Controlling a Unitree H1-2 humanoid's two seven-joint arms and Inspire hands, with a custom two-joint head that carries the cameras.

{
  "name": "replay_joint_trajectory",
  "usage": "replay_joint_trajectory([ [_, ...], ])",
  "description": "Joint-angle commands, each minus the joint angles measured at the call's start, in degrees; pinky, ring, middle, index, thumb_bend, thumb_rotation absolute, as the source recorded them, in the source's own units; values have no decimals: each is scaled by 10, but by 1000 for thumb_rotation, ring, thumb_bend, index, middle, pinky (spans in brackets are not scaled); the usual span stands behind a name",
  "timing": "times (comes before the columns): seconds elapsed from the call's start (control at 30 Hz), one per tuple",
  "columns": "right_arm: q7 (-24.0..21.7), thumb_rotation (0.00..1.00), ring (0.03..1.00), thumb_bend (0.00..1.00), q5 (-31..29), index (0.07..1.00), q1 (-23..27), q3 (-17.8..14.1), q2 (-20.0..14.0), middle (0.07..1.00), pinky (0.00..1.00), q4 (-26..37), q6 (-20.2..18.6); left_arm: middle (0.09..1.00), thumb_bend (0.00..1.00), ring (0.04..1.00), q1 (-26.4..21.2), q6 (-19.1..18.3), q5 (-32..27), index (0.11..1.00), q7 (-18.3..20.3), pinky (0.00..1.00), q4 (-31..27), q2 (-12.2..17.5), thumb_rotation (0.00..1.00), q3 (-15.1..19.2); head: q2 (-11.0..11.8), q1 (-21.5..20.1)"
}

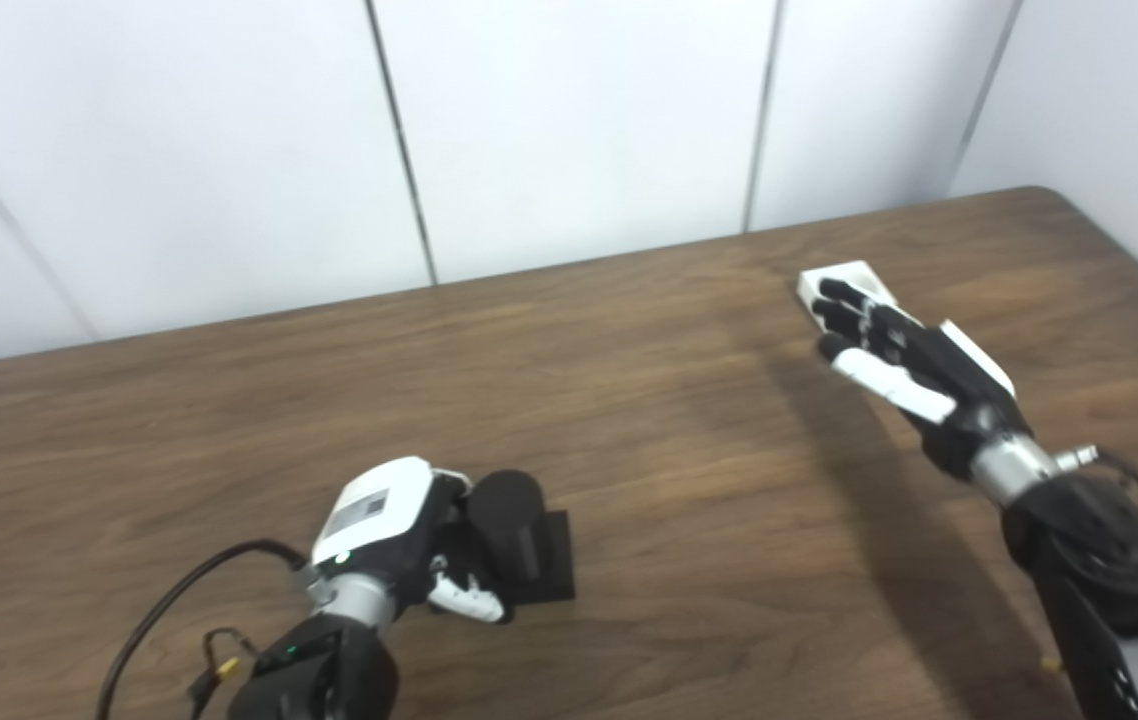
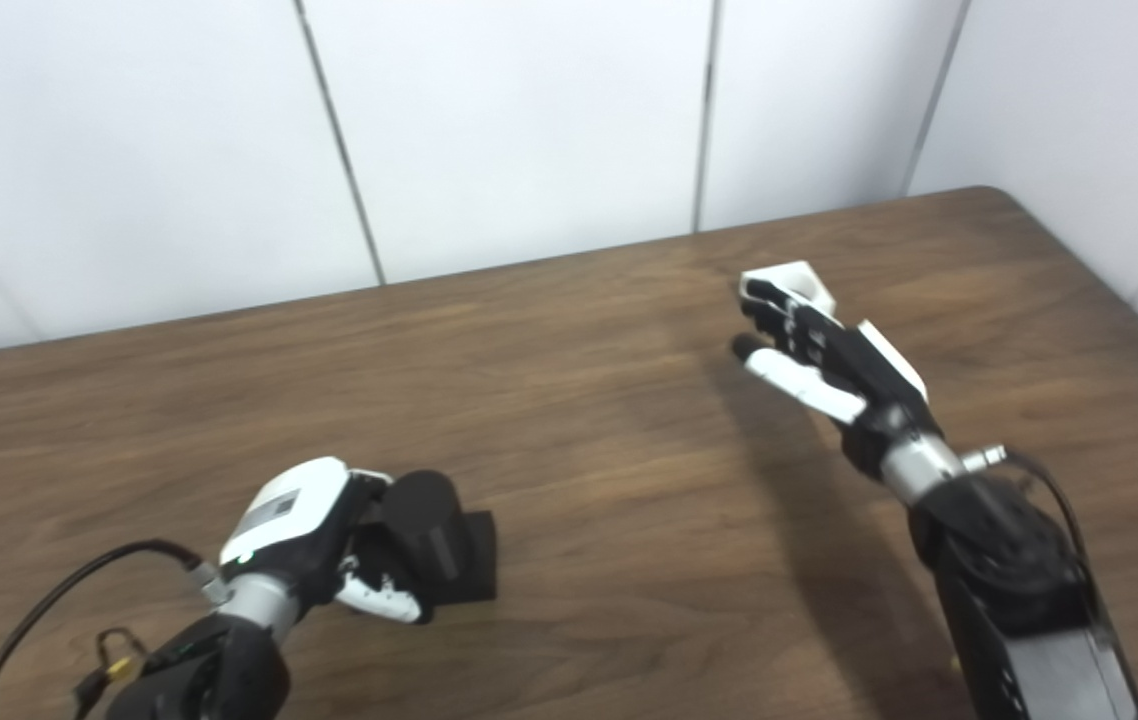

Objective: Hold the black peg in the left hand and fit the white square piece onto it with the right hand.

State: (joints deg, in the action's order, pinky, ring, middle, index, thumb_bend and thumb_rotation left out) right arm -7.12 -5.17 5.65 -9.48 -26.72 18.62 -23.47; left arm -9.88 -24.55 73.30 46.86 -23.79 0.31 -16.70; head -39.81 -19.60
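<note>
Black-fingered left hand (image 1: 409, 545) and right hand (image 1: 904, 365), white back plates, silver wrists (black cables trailing).

A brown wooden table (image 1: 629, 400) with visible grain fills the near and middle scene, its rounded far right corner in view. Behind its far edge stands a white panelled wall (image 1: 579, 120) with thin dark seams.

Left hand (image 1: 399, 545) is sitting low at the near left, fingers (image 1: 474, 597) curling closed around the black peg (image 1: 509, 525), forearm entering from the bottom edge, while right hand (image 1: 904, 365) is reaching forward at far right, fingers spread apart and extended, wrist angling upward.
</note>
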Motion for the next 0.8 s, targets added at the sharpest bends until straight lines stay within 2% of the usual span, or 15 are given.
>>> replay_joint_trajectory([
  [0.0, 0, 384, 974, 826, 61, 892, 48, 9, -53, 924, 1000, -3, 42, 797, 524, 895, 3, -2, 0, 483, 1, 917, 15, 17, 56, 9, 4, -11],
  [0.1, -12, 302, 976, 905, 101, 893, 87, 29, -90, 949, 1000, -28, 46, 782, 524, 880, 2, 3, -11, 483, -6, 913, 19, 28, 57, 12, 12, -31],
  [0.17, -21, 267, 945, 943, 142, 896, 116, 55, -116, 938, 952, -51, 53, 774, 524, 873, 3, 5, -20, 484, -13, 912, 22, 34, 57, 15, 18, -51],
  [0.23, -35, 277, 942, 960, 180, 908, 141, 85, -137, 934, 927, -69, 46, 770, 524, 873, 3, 5, -27, 484, -14, 918, 24, 42, 56, 16, 24, -65],
  [0.33, -66, 293, 992, 994, 238, 933, 189, 136, -165, 965, 927, -105, 25, 775, 524, 889, 3, 6, -34, 484, -11, 918, 27, 55, 56, 17, 32, -78],
  [0.4, -76, 274, 997, 1000, 260, 927, 212, 154, -170, 967, 921, -129, 28, 772, 524, 892, 5, 8, -42, 484, -18, 916, 30, 63, 56, 18, 36, -81],
  [0.53, -88, 248, 1000, 1000, 296, 925, 242, 180, -173, 976, 992, -171, 49, 770, 524, 885, 7, 7, -53, 483, -30, 917, 34, 73, 57, 16, 46, -87],
  [0.77, -147, 232, 1000, 1000, 372, 940, 311, 241, -181, 1000, 1000, -244, 30, 762, 524, 859, 11, 12, -72, 482, -52, 896, 37, 88, 57, 12, 57, -106],
])
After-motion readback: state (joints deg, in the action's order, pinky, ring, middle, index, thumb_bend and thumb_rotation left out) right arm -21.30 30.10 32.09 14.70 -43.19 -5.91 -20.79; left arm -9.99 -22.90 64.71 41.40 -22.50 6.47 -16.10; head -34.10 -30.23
